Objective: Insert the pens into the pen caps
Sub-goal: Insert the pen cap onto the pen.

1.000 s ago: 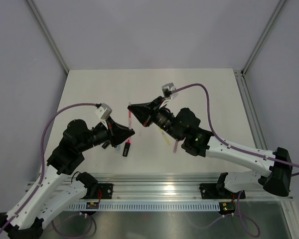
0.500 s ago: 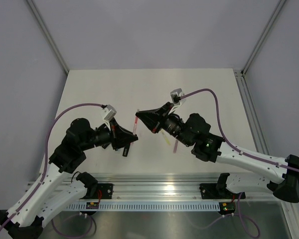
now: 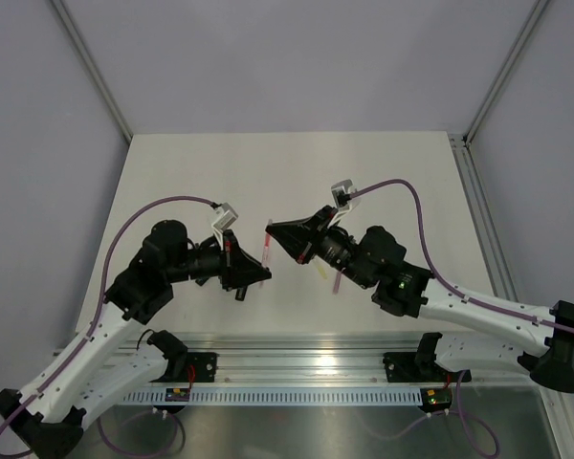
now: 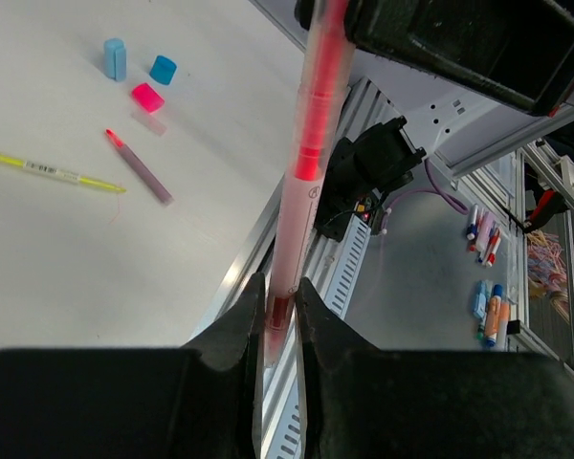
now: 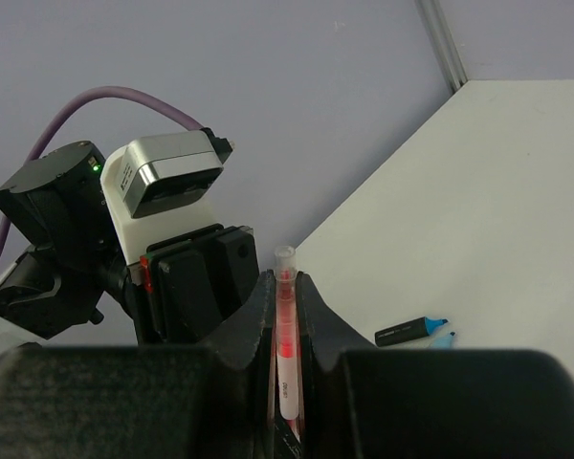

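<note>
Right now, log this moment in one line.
left gripper shut on pen | right gripper shut on same pen | pen midair | caps loose on table

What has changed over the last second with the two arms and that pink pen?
The left pincer and the right pincer shifted together to the right and toward the near edge, taking the red-pink pen with them. Nothing was visibly taken hold of or let go; both are shut on that pen now. The yellow pen and the purplish pen stayed where they lay on the table.
</note>
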